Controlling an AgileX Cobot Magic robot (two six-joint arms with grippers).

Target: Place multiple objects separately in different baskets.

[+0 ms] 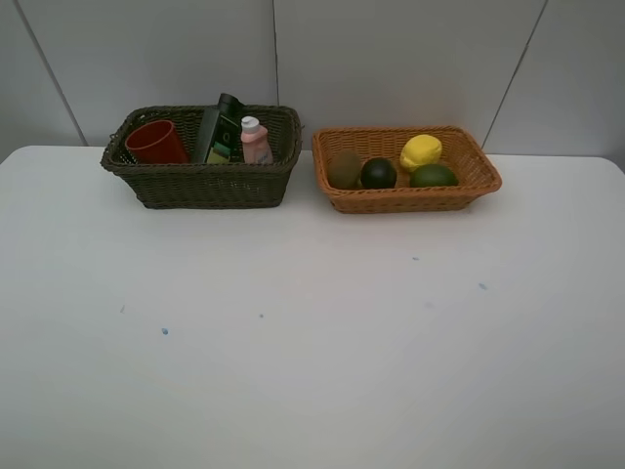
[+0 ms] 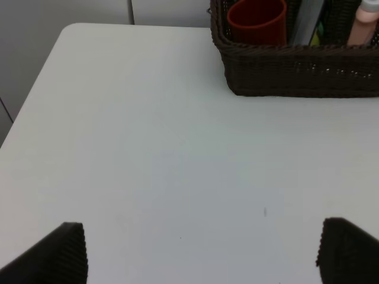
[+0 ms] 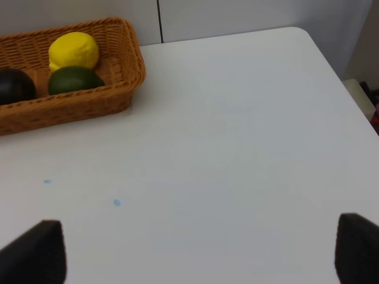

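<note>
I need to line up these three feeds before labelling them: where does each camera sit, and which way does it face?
Exterior high: mounted high, facing the back wall over the white table and both baskets; no robot parts show.
Left wrist: on the left arm, facing the dark basket with the red cup; open jaws show.
Right wrist: on the right arm, facing the orange basket with the lemon; open jaws show.
Shared: each wrist view's basket also appears in the exterior view.

white table (image 1: 312, 342) (small blue specks (image 1: 164, 331)) | grey panelled wall (image 1: 391, 59) behind
</note>
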